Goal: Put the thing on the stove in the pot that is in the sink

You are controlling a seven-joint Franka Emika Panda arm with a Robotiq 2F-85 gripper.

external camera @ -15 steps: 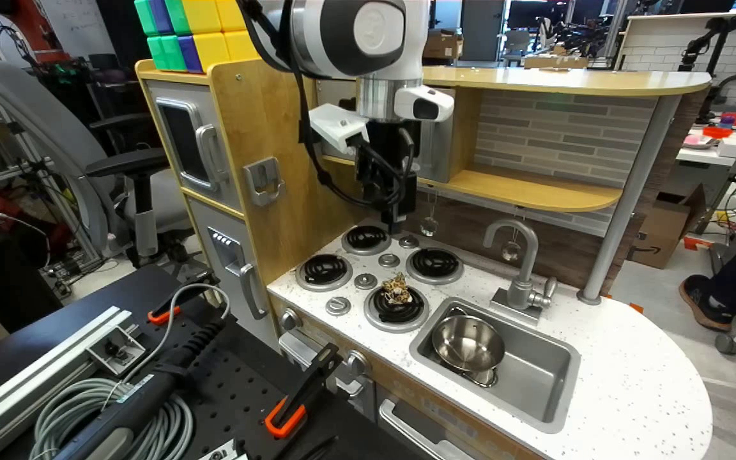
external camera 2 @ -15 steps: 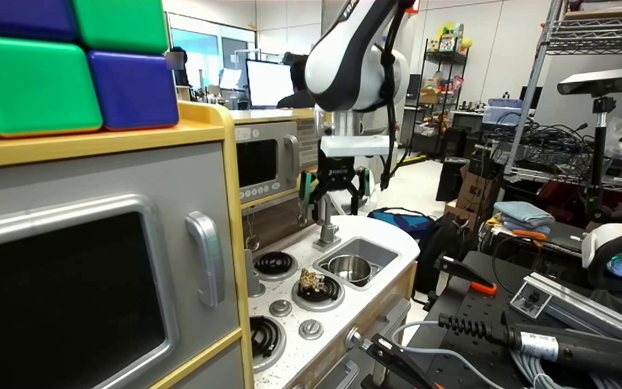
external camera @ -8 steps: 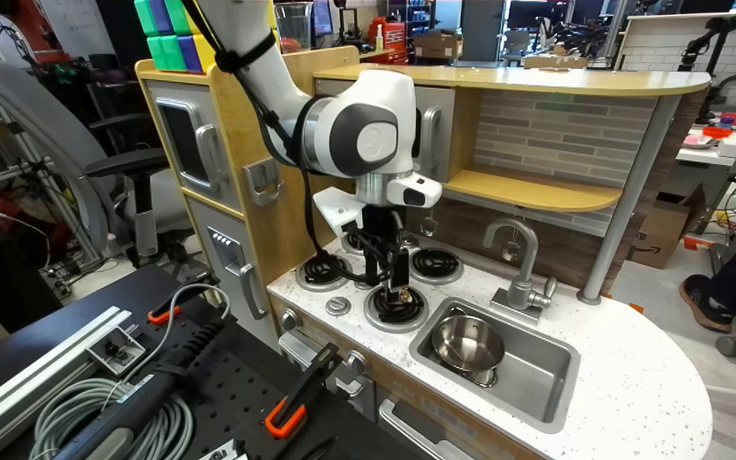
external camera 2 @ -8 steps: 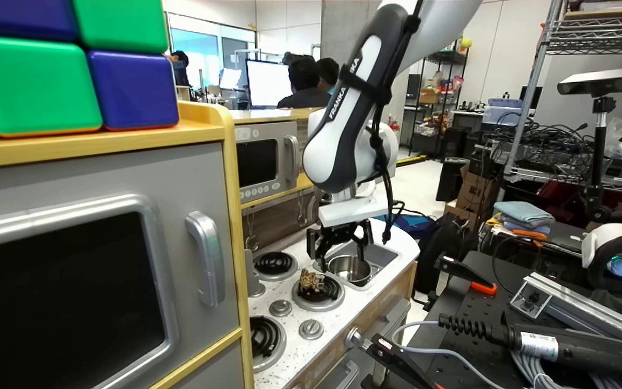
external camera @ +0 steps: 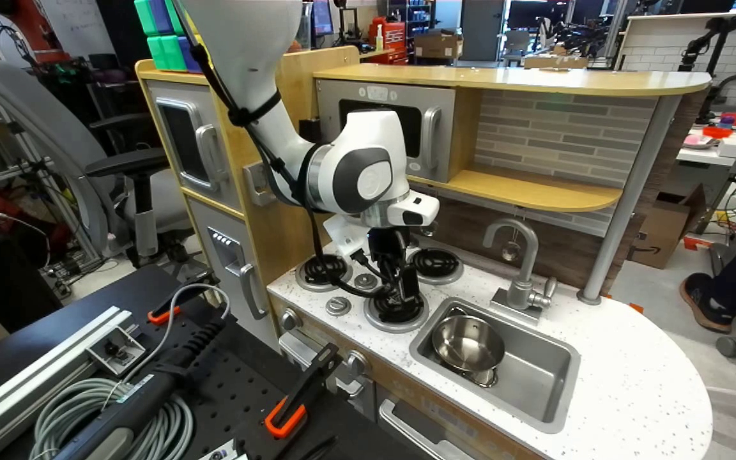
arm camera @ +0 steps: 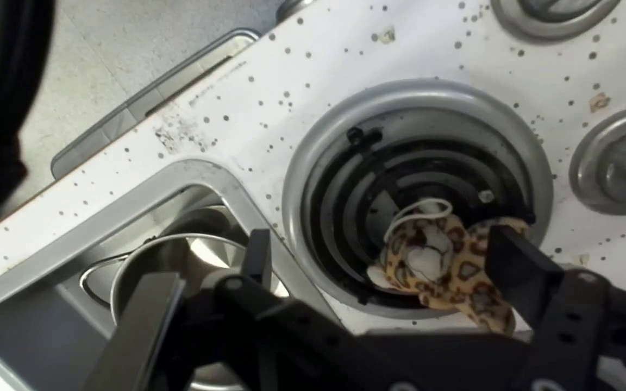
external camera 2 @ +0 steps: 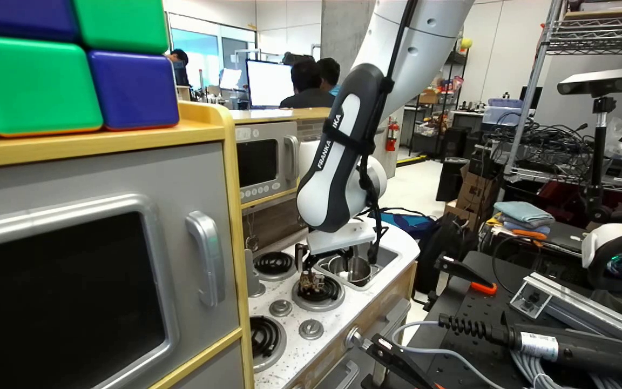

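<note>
— Where's the spotted plush toy [arm camera: 427, 260]?
— On the burner [arm camera: 367, 163] of the stove [external camera: 356, 299], off-centre; in the wrist view part of it overlaps the burner's rim.
— And the gripper [arm camera: 383, 247]?
— Low over the burner, fingers [arm camera: 519, 269] spread wide, much of the toy showing between them. One finger overlaps it in the wrist view; whether they touch, I can't tell.
— What's next to the burner?
— A knob [arm camera: 620, 160] to its right in the wrist view, and the sink [arm camera: 41, 331] to its left, with the pot [external camera: 468, 343] at the end nearer the burner.
— And farther out?
— The faucet [external camera: 524, 255], well apart from the burner, and the microwave [external camera: 414, 128], higher than it and behind in an exterior view.
</note>
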